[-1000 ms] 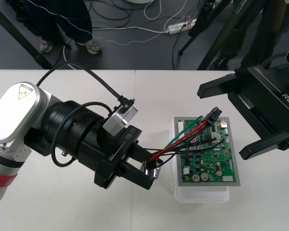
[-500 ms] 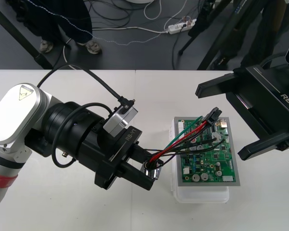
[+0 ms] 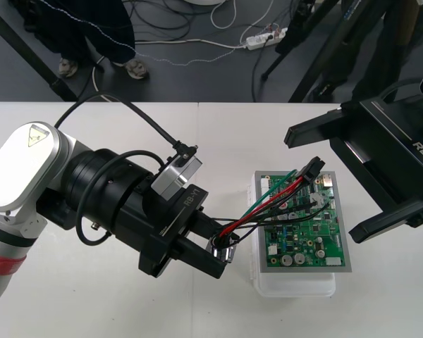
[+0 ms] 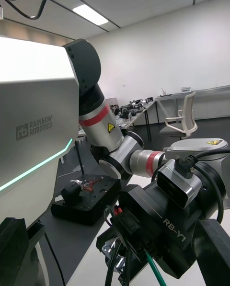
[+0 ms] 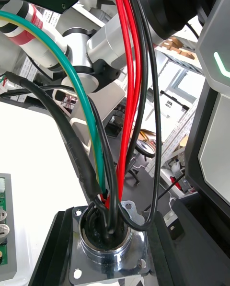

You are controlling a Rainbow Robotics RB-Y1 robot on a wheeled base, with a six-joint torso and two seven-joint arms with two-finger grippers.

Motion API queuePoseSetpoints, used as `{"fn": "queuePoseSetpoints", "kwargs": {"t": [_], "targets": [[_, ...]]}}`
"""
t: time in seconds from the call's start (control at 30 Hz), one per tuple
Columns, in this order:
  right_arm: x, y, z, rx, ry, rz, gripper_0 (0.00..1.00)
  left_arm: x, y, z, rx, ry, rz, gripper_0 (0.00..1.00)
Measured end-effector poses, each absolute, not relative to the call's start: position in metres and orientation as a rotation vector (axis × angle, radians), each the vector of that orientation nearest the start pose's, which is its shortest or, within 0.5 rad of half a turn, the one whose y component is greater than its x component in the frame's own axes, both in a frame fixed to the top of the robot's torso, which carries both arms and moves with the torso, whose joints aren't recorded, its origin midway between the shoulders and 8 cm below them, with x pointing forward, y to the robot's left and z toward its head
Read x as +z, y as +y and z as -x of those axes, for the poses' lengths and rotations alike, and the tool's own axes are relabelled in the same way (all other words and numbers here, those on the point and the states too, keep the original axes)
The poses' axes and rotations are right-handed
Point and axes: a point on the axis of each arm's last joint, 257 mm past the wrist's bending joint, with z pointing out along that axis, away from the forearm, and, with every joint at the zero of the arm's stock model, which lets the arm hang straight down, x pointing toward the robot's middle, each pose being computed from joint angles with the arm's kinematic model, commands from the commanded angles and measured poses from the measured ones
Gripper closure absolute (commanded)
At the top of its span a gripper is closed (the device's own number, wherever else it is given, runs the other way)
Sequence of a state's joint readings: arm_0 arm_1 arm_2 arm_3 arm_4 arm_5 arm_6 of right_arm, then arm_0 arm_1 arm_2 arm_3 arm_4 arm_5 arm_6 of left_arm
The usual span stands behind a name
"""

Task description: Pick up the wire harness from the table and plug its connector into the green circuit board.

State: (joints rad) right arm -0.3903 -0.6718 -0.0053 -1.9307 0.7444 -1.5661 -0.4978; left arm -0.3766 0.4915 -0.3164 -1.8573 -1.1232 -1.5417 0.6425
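My left gripper point(image 3: 223, 251) is shut on the harness's round metal socket point(image 3: 224, 246), just left of the green circuit board point(image 3: 307, 239) on its white base. In the left wrist view the socket point(image 5: 108, 240) sits clamped between my fingers point(image 5: 55, 252). Red, black and green wires point(image 3: 268, 205) rise across the board to the small black plug point(image 3: 311, 171) over its far right part. I cannot tell whether the plug is in the board. My right gripper point(image 3: 321, 183) hangs open around the plug. In the right wrist view the plug point(image 4: 125, 227) shows between its wide fingers point(image 4: 214, 252), with the left gripper point(image 4: 167, 228) behind.
The board's white base point(image 3: 296, 285) stands near the table's front right. The left arm point(image 3: 63, 190) covers the table's left half. Cables and a power strip point(image 3: 264, 39) lie on the dark floor beyond the far edge.
The right gripper's fingers have shifted slightly. The left gripper, the socket and the wires have not moved.
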Motion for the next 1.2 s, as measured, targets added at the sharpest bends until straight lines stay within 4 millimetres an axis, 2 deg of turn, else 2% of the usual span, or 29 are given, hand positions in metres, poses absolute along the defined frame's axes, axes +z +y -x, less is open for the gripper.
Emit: {"fn": "queuePoseSetpoints", "kwargs": {"t": [0.1, 0.13, 0.17, 0.2, 0.33, 0.4, 1.13, 1.17, 1.2], "targets": [[0.0261, -0.0758, -0.2324, 1.413, 0.867, 1.550, 0.00, -0.1002, -0.0133, -0.2246, -1.572, 1.242, -1.631, 1.00], [0.0258, -0.0754, -0.2318, 1.415, 0.866, 1.552, 0.13, -0.1002, -0.0133, -0.2246, -1.572, 1.242, -1.631, 1.00], [0.0254, -0.0750, -0.2311, 1.417, 0.866, 1.554, 0.13, -0.1002, -0.0134, -0.2245, -1.572, 1.242, -1.631, 1.00], [0.0252, -0.0748, -0.2308, 1.418, 0.865, 1.555, 0.77, -0.1002, -0.0134, -0.2245, -1.573, 1.242, -1.630, 1.00], [0.0251, -0.0745, -0.2300, 1.418, 0.864, 1.557, 0.90, -0.1007, -0.0133, -0.2242, -1.575, 1.244, -1.628, 1.00], [0.0251, -0.0744, -0.2299, 1.419, 0.864, 1.558, 1.00, -0.1006, -0.0135, -0.2241, -1.576, 1.243, -1.627, 1.00], [0.0244, -0.0743, -0.2295, 1.450, 0.900, 1.547, 1.00, -0.1005, -0.0137, -0.2240, -1.576, 1.243, -1.627, 0.99], [0.0242, -0.0744, -0.2295, 1.450, 0.900, 1.546, 1.00, -0.1005, -0.0137, -0.2240, -1.576, 1.243, -1.627, 0.66], [0.0240, -0.0744, -0.2295, 1.451, 0.901, 1.545, 1.00, -0.1005, -0.0137, -0.2240, -1.576, 1.243, -1.627, 0.26]]}}
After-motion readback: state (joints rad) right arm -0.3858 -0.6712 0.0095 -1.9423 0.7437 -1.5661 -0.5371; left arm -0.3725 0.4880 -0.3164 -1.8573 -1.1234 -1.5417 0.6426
